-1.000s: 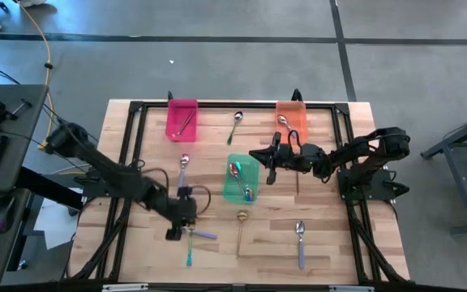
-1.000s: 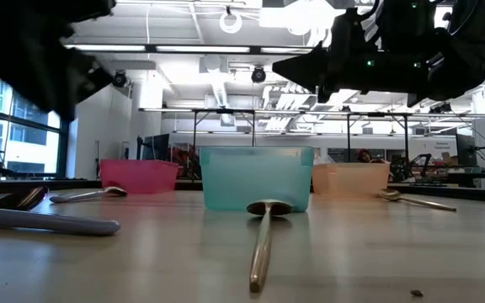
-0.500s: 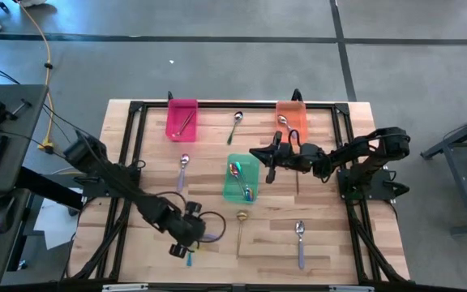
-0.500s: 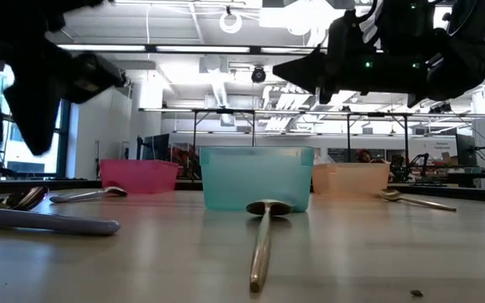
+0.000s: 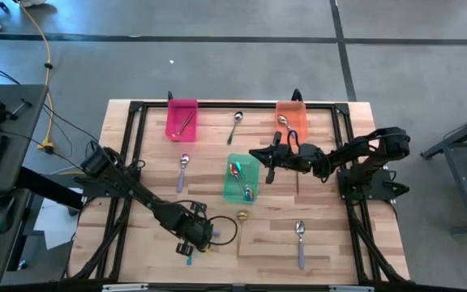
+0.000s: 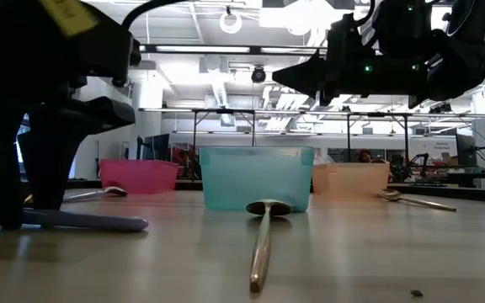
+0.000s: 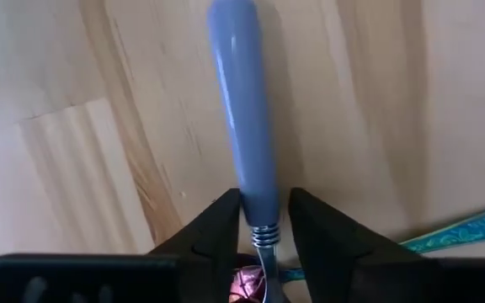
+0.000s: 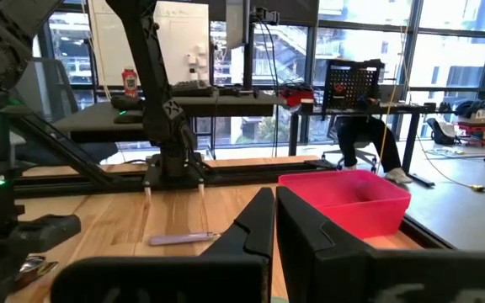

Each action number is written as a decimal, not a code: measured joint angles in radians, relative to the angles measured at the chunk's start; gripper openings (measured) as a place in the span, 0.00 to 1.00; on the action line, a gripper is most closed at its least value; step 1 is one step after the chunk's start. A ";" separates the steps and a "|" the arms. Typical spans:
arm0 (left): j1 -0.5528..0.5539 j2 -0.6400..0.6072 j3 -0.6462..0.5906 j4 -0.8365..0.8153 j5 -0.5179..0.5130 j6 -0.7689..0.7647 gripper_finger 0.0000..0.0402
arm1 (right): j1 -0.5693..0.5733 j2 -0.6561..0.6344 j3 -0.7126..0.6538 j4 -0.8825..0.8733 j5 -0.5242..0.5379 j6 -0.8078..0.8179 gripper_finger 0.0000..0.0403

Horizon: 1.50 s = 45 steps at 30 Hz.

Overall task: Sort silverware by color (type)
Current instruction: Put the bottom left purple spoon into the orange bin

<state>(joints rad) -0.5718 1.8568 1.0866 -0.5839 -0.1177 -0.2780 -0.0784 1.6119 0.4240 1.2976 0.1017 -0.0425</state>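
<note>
A spoon with a purple handle [image 7: 247, 101] lies flat on the wood near the table's near left part. My left gripper [image 5: 193, 237] points down over it, with the fingers still a little open on either side of the handle where it meets the metal neck. A teal-handled spoon [image 5: 190, 258] lies just nearer the edge, and its handle [image 7: 470, 231] also shows in the left wrist view. A gold spoon [image 5: 240, 224] lies flat to the right. My right gripper [image 5: 267, 159] hangs shut and holds nothing, above the table beside the green bin [image 5: 241, 180]. My left gripper is about to pinch the purple handle's lower end [image 7: 258, 210], just above the metal neck, between its two fingers [image 7: 219, 227]. The fingers come from above, pointing down, and lie across the spoon. The spoon lies flat on the table, and its handle [image 6: 91, 222] sticks out sideways past the fingers.
A pink bin [image 5: 182, 119] and an orange bin [image 5: 292, 120] stand at the far edge, with spoons inside them and inside the green bin. Loose spoons [image 5: 182, 170] lie at the far middle [image 5: 235, 126], left of the green bin and at the near right [image 5: 300, 240].
My left gripper has gone down and toward the table's near right, tipping to point more steeply down, and has come onto the purple-handled spoon. The spoon's handle has shifted a little along the table.
</note>
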 joint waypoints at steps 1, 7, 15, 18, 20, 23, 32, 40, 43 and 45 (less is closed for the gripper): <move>0.005 -0.001 0.000 0.000 0.012 0.002 0.21 | 0.000 0.000 0.000 0.000 0.000 0.000 0.00; 0.024 -0.004 0.000 -0.017 0.083 0.056 0.06 | 0.000 0.000 0.000 0.000 0.000 0.000 0.00; 0.024 0.001 0.106 -0.197 0.051 0.117 0.06 | 0.001 0.000 0.000 -0.004 0.000 0.016 0.00; 0.028 -0.035 0.120 -0.212 0.031 0.124 0.06 | 0.005 0.000 0.000 -0.010 0.001 0.016 0.00; 0.039 -0.061 0.119 -0.205 0.022 0.115 0.06 | 0.008 0.000 0.000 -0.009 0.000 0.008 0.00; 0.059 -0.123 0.119 -0.192 -0.021 0.103 0.06 | 0.012 0.000 0.000 -0.009 0.001 -0.007 0.00; 0.211 -0.383 -0.156 0.329 -0.045 0.147 0.06 | 0.012 -0.015 0.000 -0.032 0.000 0.028 0.00; 0.498 -0.534 -0.495 1.003 0.122 0.216 0.06 | 0.015 -0.015 0.094 -0.262 0.001 0.116 0.03; 0.627 -0.529 -0.560 1.166 0.230 0.220 0.06 | 0.025 -0.014 0.186 -0.452 0.000 0.121 0.11; 0.702 -0.521 -0.581 1.236 0.291 0.222 0.06 | 0.027 -0.014 0.248 -0.545 0.000 0.142 0.19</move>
<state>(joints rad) 0.1306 1.3356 0.5052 0.6526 0.1730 -0.0559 -0.0513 1.5978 0.6719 0.7525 0.1013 0.0990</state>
